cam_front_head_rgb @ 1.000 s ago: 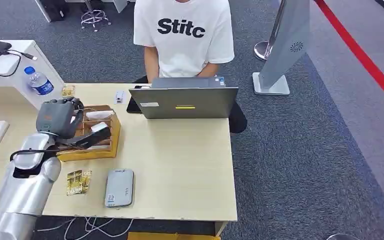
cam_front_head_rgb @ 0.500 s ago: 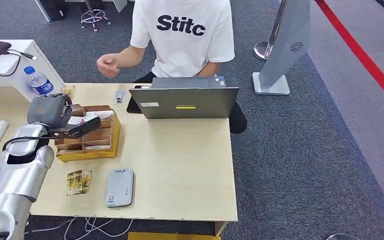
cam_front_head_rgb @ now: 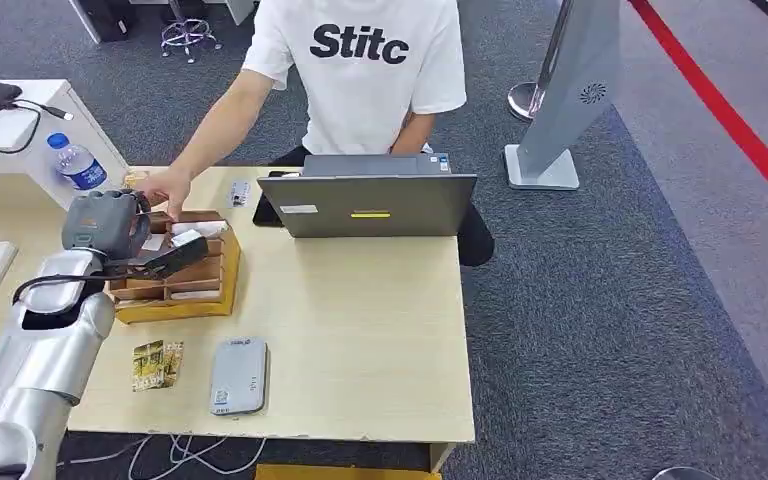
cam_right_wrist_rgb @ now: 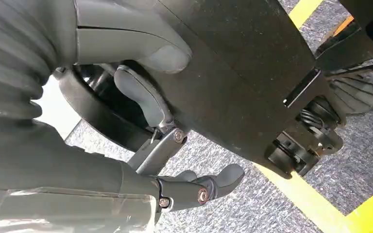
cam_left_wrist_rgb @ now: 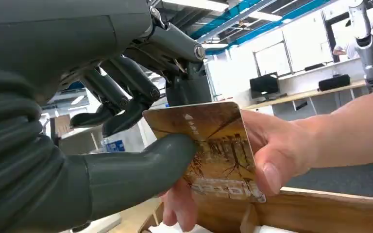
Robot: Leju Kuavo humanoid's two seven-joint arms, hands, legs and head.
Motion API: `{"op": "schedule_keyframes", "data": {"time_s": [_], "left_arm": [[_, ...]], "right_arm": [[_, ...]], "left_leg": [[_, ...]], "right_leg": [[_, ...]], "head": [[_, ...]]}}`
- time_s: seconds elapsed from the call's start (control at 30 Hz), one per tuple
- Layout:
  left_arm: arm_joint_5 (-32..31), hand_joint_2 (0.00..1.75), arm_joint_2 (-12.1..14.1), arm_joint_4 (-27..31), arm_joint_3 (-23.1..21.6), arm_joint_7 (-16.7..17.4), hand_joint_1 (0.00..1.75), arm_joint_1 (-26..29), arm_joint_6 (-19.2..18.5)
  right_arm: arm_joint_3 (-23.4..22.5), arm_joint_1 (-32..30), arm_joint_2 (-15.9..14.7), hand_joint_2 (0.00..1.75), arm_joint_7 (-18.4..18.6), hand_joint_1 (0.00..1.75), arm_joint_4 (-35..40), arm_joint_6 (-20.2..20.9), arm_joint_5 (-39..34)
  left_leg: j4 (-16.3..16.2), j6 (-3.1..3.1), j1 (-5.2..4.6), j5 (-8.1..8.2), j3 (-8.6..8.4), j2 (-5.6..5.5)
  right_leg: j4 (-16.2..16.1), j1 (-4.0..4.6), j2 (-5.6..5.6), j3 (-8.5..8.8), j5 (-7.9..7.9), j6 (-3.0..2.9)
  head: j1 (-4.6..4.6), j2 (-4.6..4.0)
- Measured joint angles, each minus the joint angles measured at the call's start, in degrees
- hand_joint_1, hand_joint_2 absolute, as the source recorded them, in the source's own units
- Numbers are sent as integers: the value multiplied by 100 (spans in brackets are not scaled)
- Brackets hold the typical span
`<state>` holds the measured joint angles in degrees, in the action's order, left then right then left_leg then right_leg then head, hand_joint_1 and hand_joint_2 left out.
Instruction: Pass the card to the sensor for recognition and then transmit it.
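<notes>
My left hand [cam_front_head_rgb: 108, 228] hovers over the back left corner of the wooden card box [cam_front_head_rgb: 174, 302]. In the left wrist view its thumb [cam_left_wrist_rgb: 141, 165] and dark fingers [cam_left_wrist_rgb: 126, 92] pinch one end of a gold-brown card [cam_left_wrist_rgb: 216, 145]. A person's hand [cam_left_wrist_rgb: 277, 150] grips the card's other end; that hand [cam_front_head_rgb: 165, 187] reaches across the table from behind the laptop. The grey sensor pad [cam_front_head_rgb: 238, 375] lies flat near the table's front edge. My right hand [cam_right_wrist_rgb: 170, 121] hangs low over the floor, fingers apart, holding nothing.
The person in a white shirt sits behind an open laptop [cam_front_head_rgb: 370, 203] at the far edge. Another gold card [cam_front_head_rgb: 157, 363] lies left of the sensor pad. A water bottle [cam_front_head_rgb: 78, 163] stands on the table beside the white side desk at the left. The table's front right part [cam_front_head_rgb: 380, 330] is bare.
The person's arm has come out from the chest and taken hold of the card in my left hand. My left hand shifted slightly left.
</notes>
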<state>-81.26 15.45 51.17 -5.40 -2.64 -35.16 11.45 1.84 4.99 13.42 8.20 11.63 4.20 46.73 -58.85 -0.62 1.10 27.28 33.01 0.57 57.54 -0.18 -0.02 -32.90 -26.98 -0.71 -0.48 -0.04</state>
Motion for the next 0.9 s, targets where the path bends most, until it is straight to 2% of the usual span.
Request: {"op": "schedule_keyframes", "data": {"time_s": [0.57,0.6,0.63,0.9], "left_arm": [[-41,175,-63,11,147,-57,175,4,17],[-50,175,-74,24,171,-68,75,7,20],[-52,175,-83,48,190,-72,0,14,22],[-173,175,-142,164,337,-68,0,39,195]], "right_arm": [[0,-3,0,175,-26,0,0,0,0],[0,-4,0,175,-37,0,0,2,0],[0,-4,0,175,-44,0,0,4,0],[-2,-11,0,175,-111,0,0,26,0]], "left_leg": [[0,1,0,1,4,3],[0,1,0,1,5,3],[0,1,0,1,5,3],[0,1,0,1,7,-1]], "right_leg": [[0,0,5,-5,0,0],[0,0,5,-6,0,0],[0,0,5,-6,0,0],[0,0,1,-6,0,0]], "head": [[0,0],[0,0],[0,0],[0,0]]}}
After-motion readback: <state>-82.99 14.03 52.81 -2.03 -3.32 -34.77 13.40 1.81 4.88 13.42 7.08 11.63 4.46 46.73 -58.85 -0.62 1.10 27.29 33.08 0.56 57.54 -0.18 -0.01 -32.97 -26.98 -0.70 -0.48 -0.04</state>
